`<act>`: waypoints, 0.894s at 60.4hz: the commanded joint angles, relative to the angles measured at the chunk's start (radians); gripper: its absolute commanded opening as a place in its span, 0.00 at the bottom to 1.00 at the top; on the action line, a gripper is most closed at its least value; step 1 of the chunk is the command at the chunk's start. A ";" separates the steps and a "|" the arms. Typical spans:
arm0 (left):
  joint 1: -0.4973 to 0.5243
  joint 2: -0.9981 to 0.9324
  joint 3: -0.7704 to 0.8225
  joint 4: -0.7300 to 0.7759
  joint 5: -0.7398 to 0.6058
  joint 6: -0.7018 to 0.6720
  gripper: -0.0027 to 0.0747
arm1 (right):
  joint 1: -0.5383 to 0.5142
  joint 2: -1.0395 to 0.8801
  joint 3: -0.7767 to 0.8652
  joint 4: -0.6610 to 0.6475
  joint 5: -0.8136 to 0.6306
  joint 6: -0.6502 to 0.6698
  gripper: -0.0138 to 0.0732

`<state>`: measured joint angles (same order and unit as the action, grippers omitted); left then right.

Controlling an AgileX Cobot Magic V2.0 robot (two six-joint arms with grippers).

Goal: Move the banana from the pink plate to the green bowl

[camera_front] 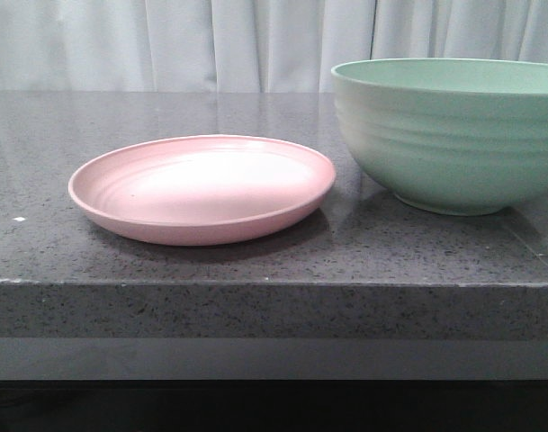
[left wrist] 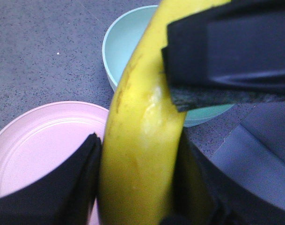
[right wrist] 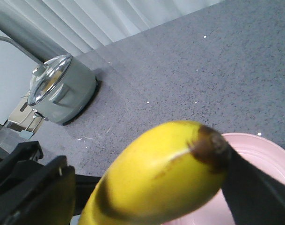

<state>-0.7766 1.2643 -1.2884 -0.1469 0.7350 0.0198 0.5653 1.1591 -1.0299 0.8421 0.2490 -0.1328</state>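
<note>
In the front view the pink plate (camera_front: 121,220) lies bare and the green bowl (camera_front: 453,153) stands to its right; no banana or gripper shows there. In the left wrist view my left gripper (left wrist: 137,187) is shut on the yellow banana (left wrist: 142,140), held high above the plate (left wrist: 39,140) and the bowl (left wrist: 128,47). One black finger (left wrist: 226,51) of the right gripper lies against the banana. In the right wrist view the banana (right wrist: 165,173) sits between my right gripper's (right wrist: 147,178) jaws; one finger touches its brown tip, the other stands apart.
A grey lidded pot (right wrist: 58,91) stands on the dark speckled counter (right wrist: 203,70) near white curtains. The counter's front edge (camera_front: 274,283) runs just before the plate. A pale grey strip (left wrist: 254,164) shows below the counter's front edge.
</note>
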 commanded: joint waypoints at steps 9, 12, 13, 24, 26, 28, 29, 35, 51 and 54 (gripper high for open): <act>-0.006 -0.028 -0.037 -0.007 -0.073 -0.009 0.09 | 0.008 0.003 -0.053 0.035 -0.034 -0.016 0.49; -0.006 -0.028 -0.037 -0.005 -0.073 -0.009 0.09 | 0.008 0.003 -0.054 0.038 -0.038 -0.016 0.38; -0.006 -0.028 -0.037 -0.005 -0.073 -0.009 0.09 | 0.008 0.003 -0.054 0.038 -0.040 -0.016 0.35; -0.006 -0.028 -0.037 -0.005 -0.073 -0.009 0.10 | 0.008 0.003 -0.054 0.038 -0.043 -0.016 0.21; -0.006 -0.028 -0.037 -0.005 -0.071 -0.009 0.11 | 0.008 0.003 -0.054 0.038 -0.043 -0.016 0.21; -0.006 -0.028 -0.037 -0.005 -0.071 -0.009 0.13 | 0.008 0.003 -0.054 0.038 -0.043 -0.016 0.21; -0.006 -0.028 -0.037 -0.005 -0.071 -0.009 0.15 | 0.008 0.003 -0.054 0.038 -0.043 -0.016 0.21; -0.006 -0.028 -0.037 -0.005 -0.071 -0.009 0.35 | 0.008 0.003 -0.054 0.038 -0.043 -0.016 0.21; -0.006 -0.028 -0.037 -0.005 -0.069 -0.009 0.78 | 0.005 0.004 -0.054 0.037 -0.048 -0.027 0.21; -0.006 -0.028 -0.037 -0.005 -0.069 -0.009 0.78 | 0.005 0.004 -0.054 0.035 -0.053 -0.035 0.21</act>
<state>-0.7766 1.2629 -1.2884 -0.1436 0.7351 0.0198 0.5762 1.1865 -1.0475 0.8716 0.2595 -0.1439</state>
